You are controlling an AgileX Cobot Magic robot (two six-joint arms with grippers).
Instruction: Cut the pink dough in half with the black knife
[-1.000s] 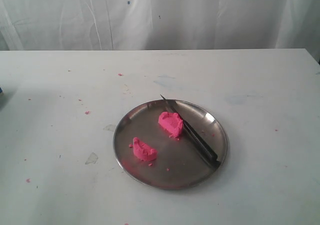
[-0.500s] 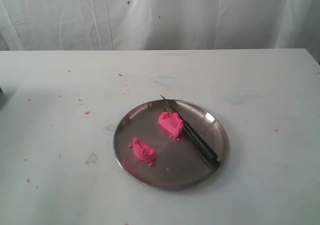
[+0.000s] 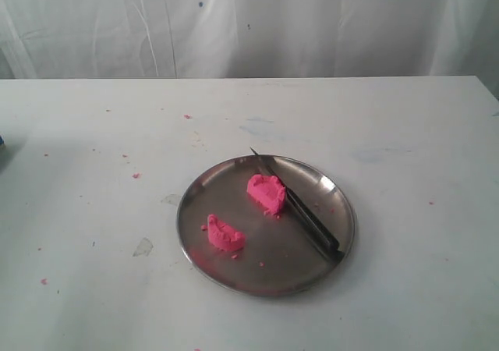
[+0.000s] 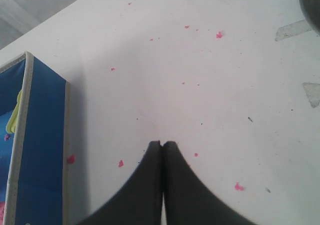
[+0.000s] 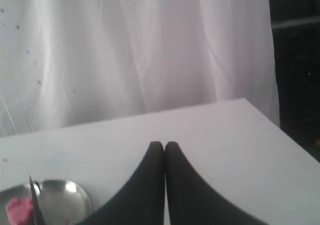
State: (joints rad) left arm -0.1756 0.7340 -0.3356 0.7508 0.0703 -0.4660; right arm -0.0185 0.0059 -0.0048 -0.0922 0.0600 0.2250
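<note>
Pink soft dough (image 3: 267, 193) lay in two chunks on the round steel plate (image 3: 274, 267), the slim black knife (image 3: 300, 210) seemingly touching one; the left end effector (image 4: 163, 144) and right end effector (image 5: 164, 145) were closed, empty.

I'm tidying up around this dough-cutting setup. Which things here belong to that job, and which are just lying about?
Job:
- bright pink soft dough, in two chunks
- long slim black knife
- round steel plate holding both

Lying about:
- tiny pink crumbs on the white table
- blue box with pale edging
</note>
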